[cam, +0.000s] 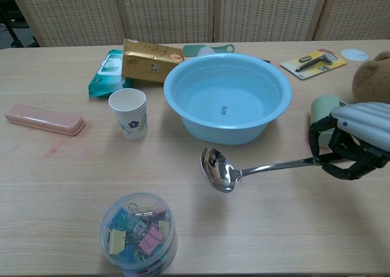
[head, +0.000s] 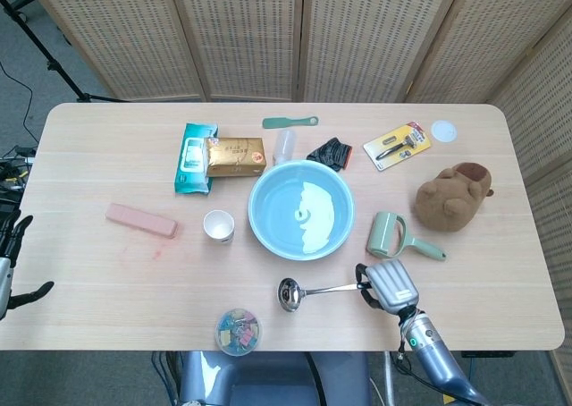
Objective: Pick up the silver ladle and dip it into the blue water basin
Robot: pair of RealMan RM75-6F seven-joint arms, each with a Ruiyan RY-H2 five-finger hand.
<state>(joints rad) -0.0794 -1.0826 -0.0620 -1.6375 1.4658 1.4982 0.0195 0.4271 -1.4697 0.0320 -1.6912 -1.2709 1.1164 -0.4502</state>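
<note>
Woven screens stand behind a pale wooden counter [head: 107,308]. Near its middle sits the blue basin [head: 301,211], water inside. Just in front of it is the silver ladle [head: 313,291], bowl to the left and handle running right into the right robot hand [head: 390,287], whose dark fingers [cam: 341,158] are wrapped around the handle's end. The chest view shows the ladle bowl raised off the wood with a shadow beneath it, short of the basin's wall; the head view does not make that lift clear.

Only the head view shows the left robot hand [head: 11,263], at the counter's far left edge, fingers apart and holding nothing. That view also takes in the whole brown plush toy [head: 454,196] and the green lint roller [head: 393,236] beside the right robot hand, both cropped or partly hidden in the chest view.

A paper cup [cam: 128,113] stands left of the basin, a pink case [cam: 44,119] further left, and a tub of binder clips [cam: 138,233] at the near edge.
</note>
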